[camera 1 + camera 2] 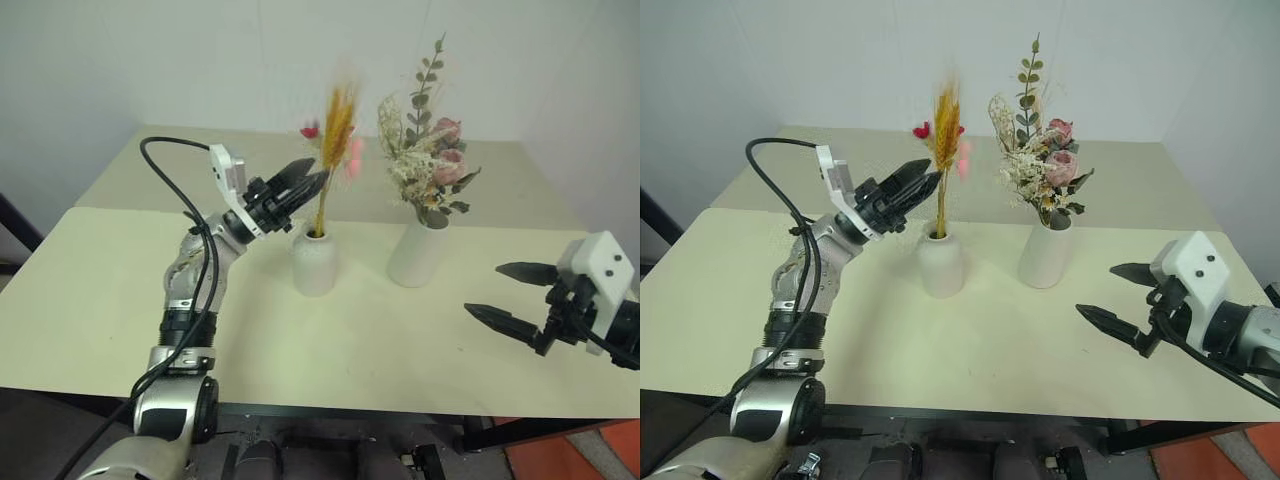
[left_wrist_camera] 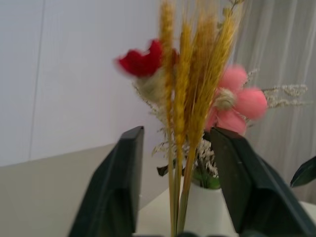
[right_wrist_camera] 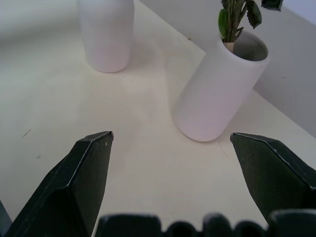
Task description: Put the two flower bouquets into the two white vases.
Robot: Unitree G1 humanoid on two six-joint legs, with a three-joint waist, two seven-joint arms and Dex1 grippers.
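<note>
On the cream worktop (image 1: 120, 300) stand two matte white vases. The tall cylinder (image 1: 418, 252), right, holds one bushy pink-rose bouquet (image 1: 428, 165). The short bottle-shaped vase (image 1: 315, 260), left, holds one slim yellow wheat bundle (image 1: 335, 135), between the left gripper's (image 1: 312, 178) parted fingers. The right gripper's (image 1: 508, 295) fingers stand wide apart. No writing is legible.

A pale cream tabletop (image 1: 120, 330) is carrying two white vases — a short rounded vase (image 1: 314, 261) and a taller cylinder vase (image 1: 418, 253) — standing upright near each other, apart, toward its middle. A second tabletop (image 1: 180, 170) is sitting just behind it.
</note>
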